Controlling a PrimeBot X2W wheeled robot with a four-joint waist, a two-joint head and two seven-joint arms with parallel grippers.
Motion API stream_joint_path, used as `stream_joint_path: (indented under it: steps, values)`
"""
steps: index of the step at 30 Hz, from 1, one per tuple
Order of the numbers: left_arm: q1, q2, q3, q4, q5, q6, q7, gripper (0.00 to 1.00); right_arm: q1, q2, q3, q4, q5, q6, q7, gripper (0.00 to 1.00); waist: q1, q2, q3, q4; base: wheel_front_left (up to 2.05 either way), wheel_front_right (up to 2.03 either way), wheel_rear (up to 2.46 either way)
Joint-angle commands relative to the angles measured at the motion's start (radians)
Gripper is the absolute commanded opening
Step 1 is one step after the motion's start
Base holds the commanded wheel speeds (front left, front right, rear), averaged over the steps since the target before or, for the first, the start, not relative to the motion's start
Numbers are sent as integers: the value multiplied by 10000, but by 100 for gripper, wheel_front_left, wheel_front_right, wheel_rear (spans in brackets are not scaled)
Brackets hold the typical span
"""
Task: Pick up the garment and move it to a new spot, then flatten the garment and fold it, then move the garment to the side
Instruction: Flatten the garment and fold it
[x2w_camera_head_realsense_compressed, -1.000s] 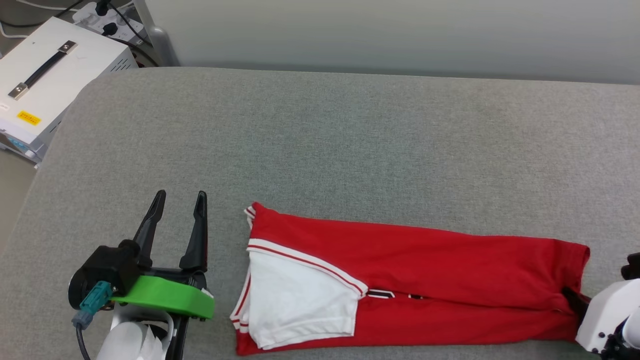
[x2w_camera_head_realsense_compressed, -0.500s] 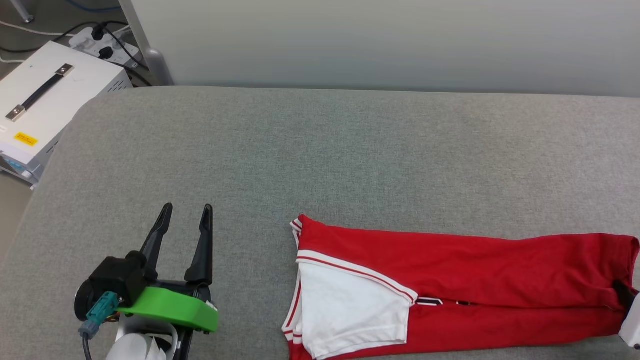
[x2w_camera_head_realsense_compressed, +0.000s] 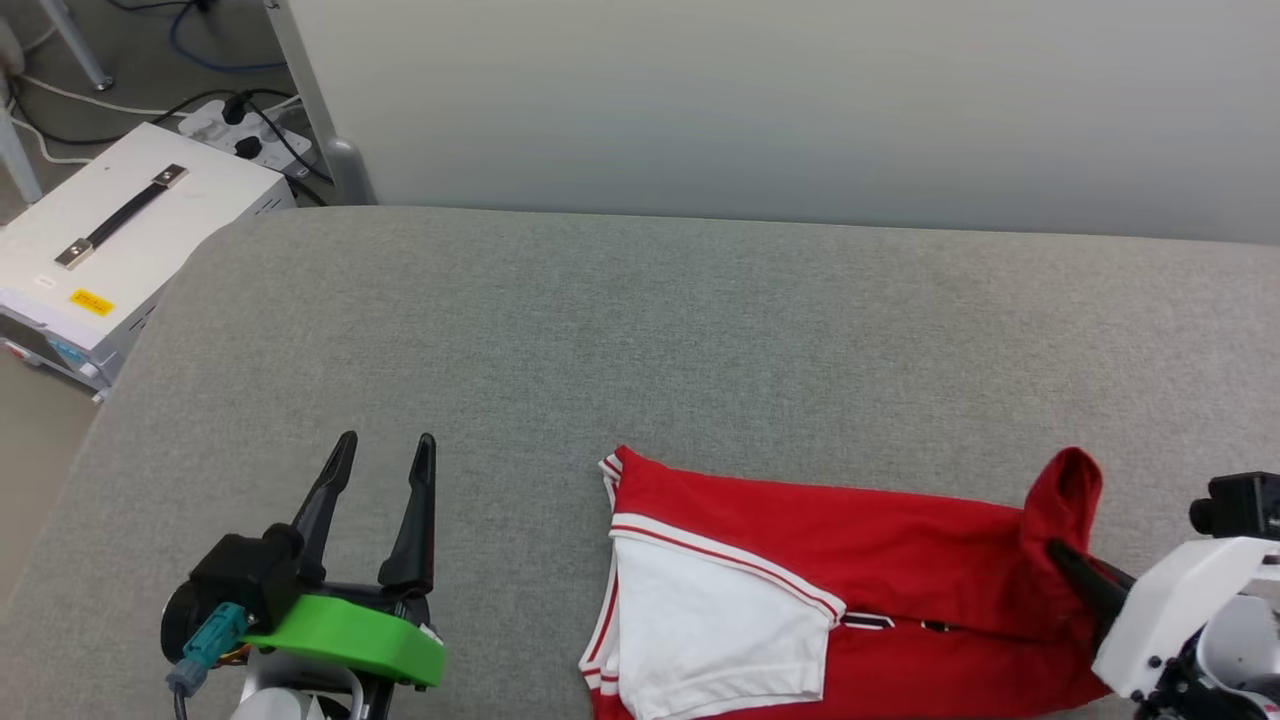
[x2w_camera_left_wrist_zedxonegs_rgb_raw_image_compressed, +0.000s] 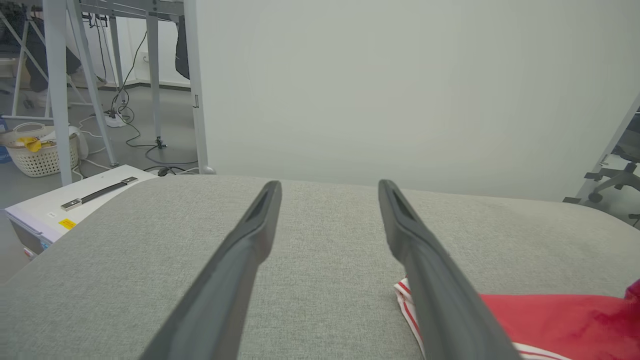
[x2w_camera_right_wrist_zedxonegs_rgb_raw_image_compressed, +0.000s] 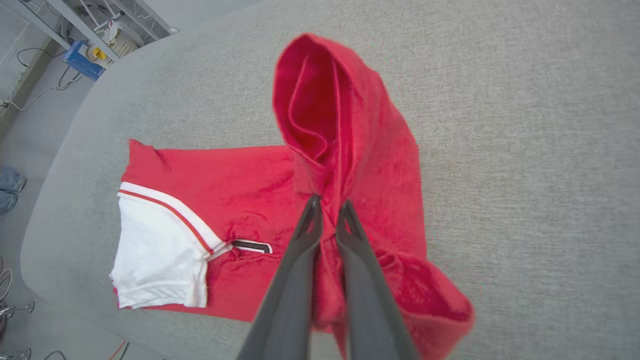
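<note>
Pinching garment (x2w_camera_head_realsense_compressed: 900, 540), right tool (x2w_camera_right_wrist_zedxonegs_rgb_raw_image_compressed: 329, 202) clamped, bunching clearest from wrist view; left tool (x2w_camera_head_realsense_compressed: 387, 440) apart.

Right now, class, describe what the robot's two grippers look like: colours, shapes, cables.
The left gripper has two long, tapering black fingers on a black body, with a bright green bracket and a teal cable connector. The right gripper has the same dark fingers on a white housing.

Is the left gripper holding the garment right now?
No, the left gripper stands open over the grey surface, apart from the garment.
</note>
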Motion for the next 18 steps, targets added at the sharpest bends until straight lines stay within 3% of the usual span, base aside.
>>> stream_joint_path:
  steps: [1,7,12,18]
  values:
    - [172,-62,60,-26,-92,-53,-57,100,145,379,87,-212,105,-7,100,0,0,118,-35,214,0,0,0]
    - [160,60,-22,-8,60,-53,-57,100,244,1328,692,-516,147,-7,263,0,0,118,38,675,0,0,0]
    - [116,8,35,-1,-18,-53,-57,100,45,1571,1385,-253,343,-7,-11,0,0,118,106,998,0,0,0]
    - [36,58,-86,69,66,-53,-57,100,-320,1596,2477,666,1727,-7,-1078,0,0,118,154,1377,0,0,0]
